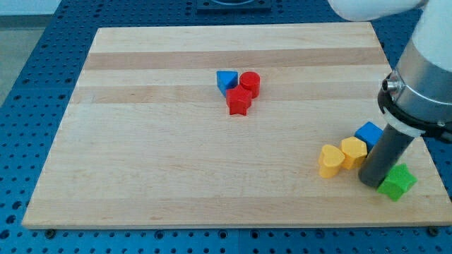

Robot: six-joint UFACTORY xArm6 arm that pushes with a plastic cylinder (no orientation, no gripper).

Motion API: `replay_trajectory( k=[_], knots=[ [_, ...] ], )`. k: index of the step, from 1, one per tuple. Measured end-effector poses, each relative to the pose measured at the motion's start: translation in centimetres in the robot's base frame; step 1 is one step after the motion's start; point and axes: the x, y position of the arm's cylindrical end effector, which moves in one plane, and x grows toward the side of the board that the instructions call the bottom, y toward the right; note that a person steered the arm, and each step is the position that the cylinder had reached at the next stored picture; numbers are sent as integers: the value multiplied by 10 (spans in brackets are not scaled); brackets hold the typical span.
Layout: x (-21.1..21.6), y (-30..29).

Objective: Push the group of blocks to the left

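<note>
A group of blocks sits at the view's lower right on the wooden board (176, 155): a yellow heart-shaped block (330, 160), a yellow block (353, 152), a blue block (369, 132) and a green star-like block (396, 182). My tip (371, 182) rests on the board in the middle of this group, just right of the yellow blocks, below the blue block and touching the green block's left side. A second cluster lies near the view's top centre: a blue triangular block (226, 80), a red cylinder (249, 83) and a red star-like block (239, 102), all touching.
The board's right edge (417, 162) runs close beside the green block. A blue perforated table (28, 77) surrounds the board. The arm's grey body (424, 77) hangs over the view's right side.
</note>
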Motion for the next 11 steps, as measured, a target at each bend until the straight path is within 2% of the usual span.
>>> replay_trajectory(
  k=[2,3,4,5,8,9,11],
  knots=[
    [1,-1],
    [2,-25],
    [26,-52],
    [56,-56],
    [56,24],
    [55,68],
    [26,90]
  ],
)
